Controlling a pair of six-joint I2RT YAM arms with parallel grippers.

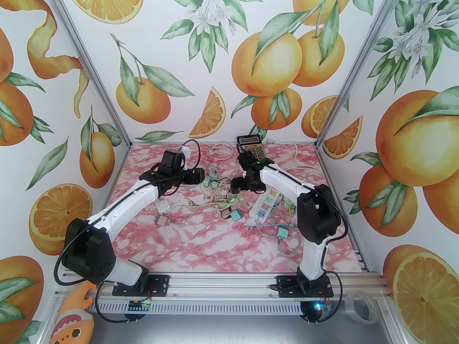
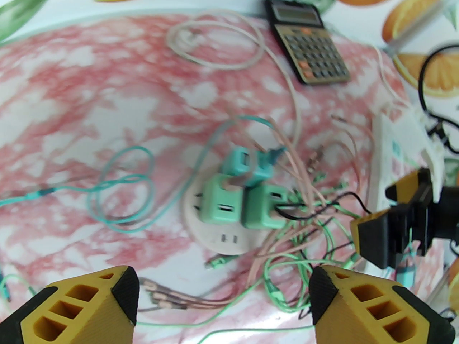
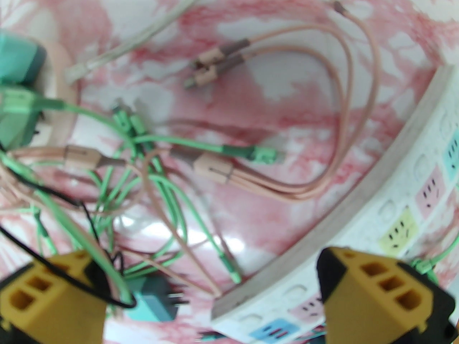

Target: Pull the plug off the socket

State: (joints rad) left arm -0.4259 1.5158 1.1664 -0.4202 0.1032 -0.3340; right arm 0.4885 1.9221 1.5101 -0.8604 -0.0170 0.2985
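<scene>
The left gripper hovers near the socket, jaws wide, empty. Green plugs sit on the socket. The right gripper, beside the socket, is wide, empty.

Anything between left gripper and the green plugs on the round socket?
Nothing solid visible between left gripper and green plugs on the round socket. Loose pink and green cables drape over and beside the plugs.

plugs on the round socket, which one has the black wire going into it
The green plug on the right in the left wrist view; the left green plug has an empty slot.
</scene>
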